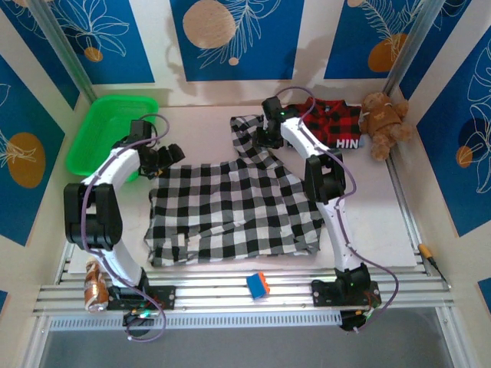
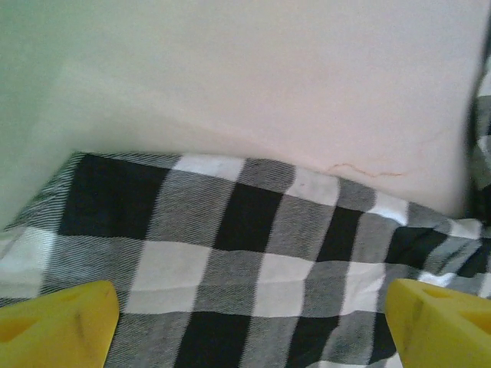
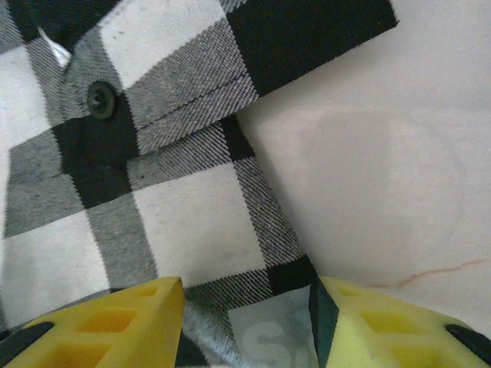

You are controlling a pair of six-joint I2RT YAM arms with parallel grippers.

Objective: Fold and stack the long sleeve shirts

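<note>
**While Checked Shirt Lies Spread, Two Arms Reach Its Far Edge**

As the black-and-white checked shirt (image 1: pixel 230 211) lies spread across the middle of the white worktop (image 1: pixel 376 215), both arms stretch over it to its far side. The left end effector (image 1: pixel 170 153) hovers at the shirt's far left corner, just beside the green basket (image 1: pixel 107 130). In the left wrist view its yellow fingers (image 2: pixel 61 322) stand wide apart, released, with the checked cloth below them and bare worktop beyond. The right end effector (image 1: pixel 265 136) sits at the part of the shirt that reaches toward the back wall. Its wrist view shows a black button (image 3: pixel 100 100), a hemmed edge, and a pale label between the yellow fingers (image 3: pixel 115 326). These stand partly apart, and whether they pinch the cloth cannot be told. The red-and-black plaid shirt (image 1: pixel 334 123) lies at the far right, near a brown teddy bear (image 1: pixel 383 123).
</note>
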